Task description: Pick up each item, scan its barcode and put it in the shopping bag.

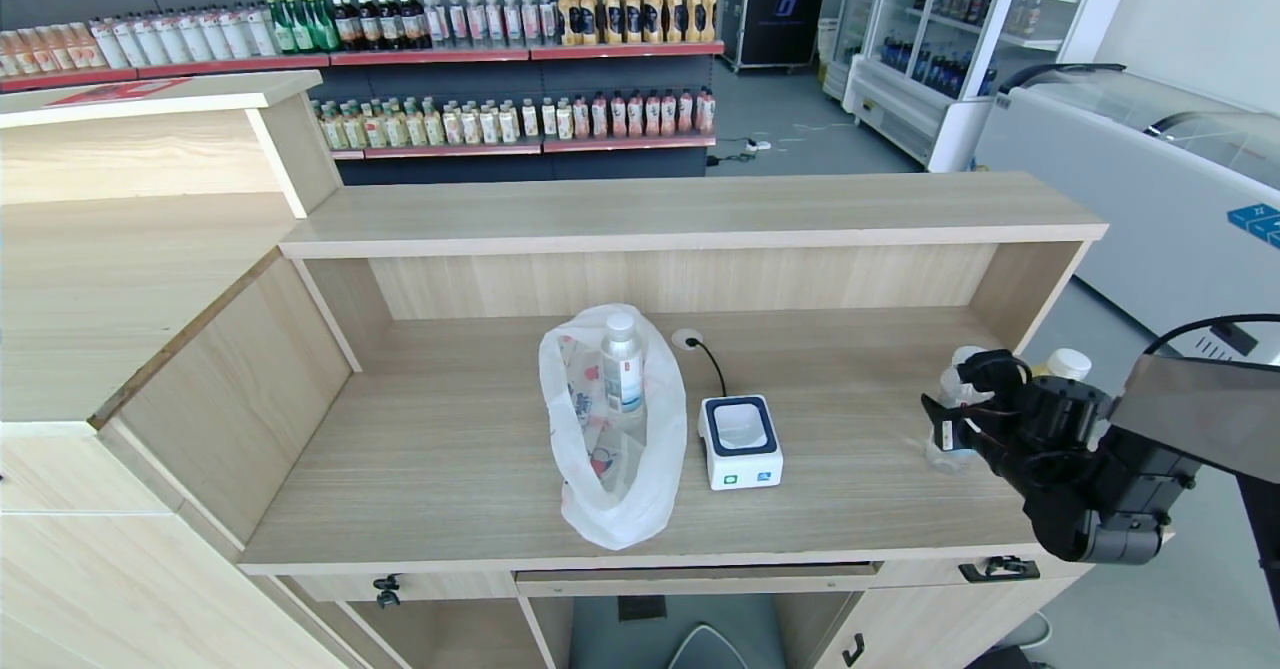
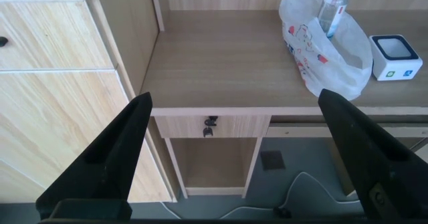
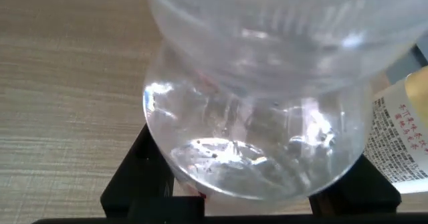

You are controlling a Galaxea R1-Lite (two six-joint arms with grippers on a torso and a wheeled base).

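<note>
A white shopping bag (image 1: 612, 489) lies open on the middle of the wooden counter (image 1: 450, 449) with a labelled bottle (image 1: 622, 364) standing in it. Right of the bag sits the small white scanner (image 1: 740, 441). At the counter's right end my right gripper (image 1: 950, 431) is shut on a clear bottle (image 1: 948, 404), which still rests on the counter. In the right wrist view the clear bottle (image 3: 254, 130) fills the gap between the fingers (image 3: 134, 180). My left gripper (image 2: 234, 97) hangs open and holds nothing, high in front of the counter's left end, with the bag (image 2: 328, 57) and scanner (image 2: 396, 57) beyond it.
A second bottle with a white cap (image 1: 1068, 362) stands just right of the held one; its label (image 3: 401, 144) sits close beside the gripper. A raised ledge (image 1: 690, 214) and side walls box in the counter. Drawers (image 2: 210, 125) sit under its front edge.
</note>
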